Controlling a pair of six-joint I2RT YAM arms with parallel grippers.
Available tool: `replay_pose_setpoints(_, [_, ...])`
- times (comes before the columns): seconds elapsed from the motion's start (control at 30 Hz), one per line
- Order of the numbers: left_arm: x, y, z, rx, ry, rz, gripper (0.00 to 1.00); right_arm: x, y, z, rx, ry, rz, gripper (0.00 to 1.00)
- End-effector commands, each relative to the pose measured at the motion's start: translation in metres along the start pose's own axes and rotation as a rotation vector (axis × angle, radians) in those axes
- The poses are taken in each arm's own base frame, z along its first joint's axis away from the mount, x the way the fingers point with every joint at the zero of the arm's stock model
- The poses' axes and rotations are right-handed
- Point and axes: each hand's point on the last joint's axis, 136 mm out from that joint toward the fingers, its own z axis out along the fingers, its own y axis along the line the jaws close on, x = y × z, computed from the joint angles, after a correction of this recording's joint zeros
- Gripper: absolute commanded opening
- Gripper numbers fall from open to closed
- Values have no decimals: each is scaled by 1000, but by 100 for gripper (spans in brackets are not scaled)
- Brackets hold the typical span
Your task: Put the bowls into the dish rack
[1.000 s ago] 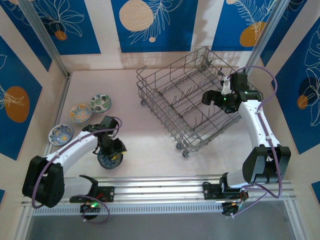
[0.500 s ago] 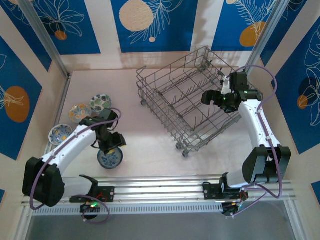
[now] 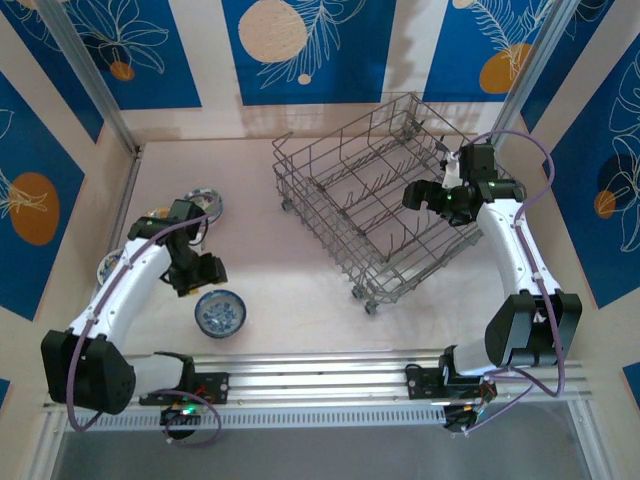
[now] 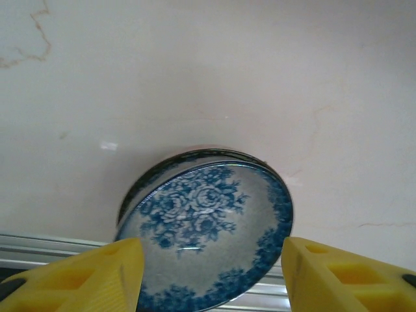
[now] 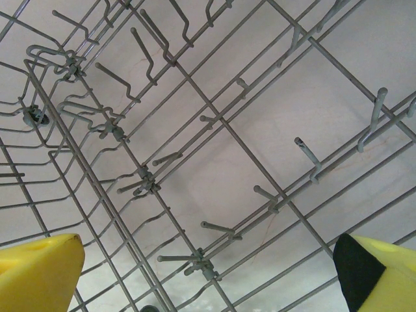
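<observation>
Bowl (image 3: pixel 220 312), blue-and-white, lies just below and ahead of my left gripper (image 3: pixel 197 272), whose jaws stand apart, empty. I fear a shallow bite: the glazed rim could skid out sideways.

Robot lab cell, not a real kitchen. Tells: left arm (image 3: pixel 125 290) and right arm (image 3: pixel 505 245) are bolted to a slotted aluminium rail (image 3: pixel 320 372) at the near edge, with purple cables (image 3: pixel 547 165) looped loose along the links and a green status light (image 3: pixel 186 410) down by the base. The workspace is boxed in by flat wall panels (image 3: pixel 300 40) printed with blue leaf-and-circle art, held in bare aluminium posts (image 3: pixel 85 80) — a staged backdrop, not a room. Pale veined tabletop (image 3: pixel 290 270). Kitchen items read as props — a wire dish rack (image 3: pixel 370 195) and small painted bowls (image 3: pixel 220 312) set straight on the table.
</observation>
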Motion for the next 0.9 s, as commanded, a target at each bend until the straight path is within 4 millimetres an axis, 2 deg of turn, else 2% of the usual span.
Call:
replay_pose_setpoints(0.0, [4, 13, -8, -52, 72, 121, 59, -5, 6, -3, -11, -5, -10, 100])
replay_pose_setpoints(0.1, [6, 14, -7, -58, 105, 138, 59, -5, 6, -3, -11, -6, -10, 100])
replay_pose_setpoints(0.33, [18, 24, 12, -89, 161, 165, 59, -4, 6, 0, -15, 0, -12, 100])
replay_pose_setpoints(0.5, [20, 27, 18, -106, 190, 164, 57, -2, 5, 1, -16, 4, -11, 100])
replay_pose_setpoints(0.63, [22, 30, 23, -121, 216, 160, 52, -1, 3, 1, -14, 0, -9, 100])
replay_pose_setpoints(0.87, [23, 36, 29, -159, 243, 154, 52, -1, 0, -3, -21, -17, 0, 100])
